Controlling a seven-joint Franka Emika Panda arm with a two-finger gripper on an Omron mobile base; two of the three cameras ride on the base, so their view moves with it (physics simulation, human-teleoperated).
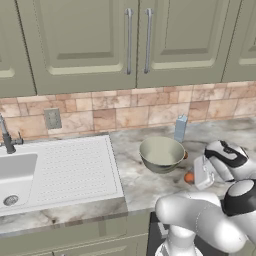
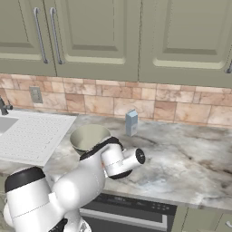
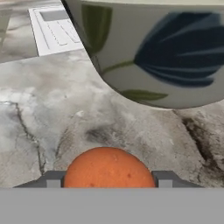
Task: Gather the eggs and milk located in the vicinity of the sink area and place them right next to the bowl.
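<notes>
Clamped on an egg between the claw fingertips, low on the counter, just beside the bowl

Veined marble-look counter, glossy painted bowl, smooth matt orange egg.

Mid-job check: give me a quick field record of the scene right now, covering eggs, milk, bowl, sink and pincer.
pincer: closed around an egg, low over the counter
held egg: between the finger tips, just in front of the bowl
second egg: at the bowl's right side
bowl: upright on the marble counter, right of the drainboard
milk: upright by the backsplash, behind the bowl
sink area: nothing lies on the drainboard
</notes>
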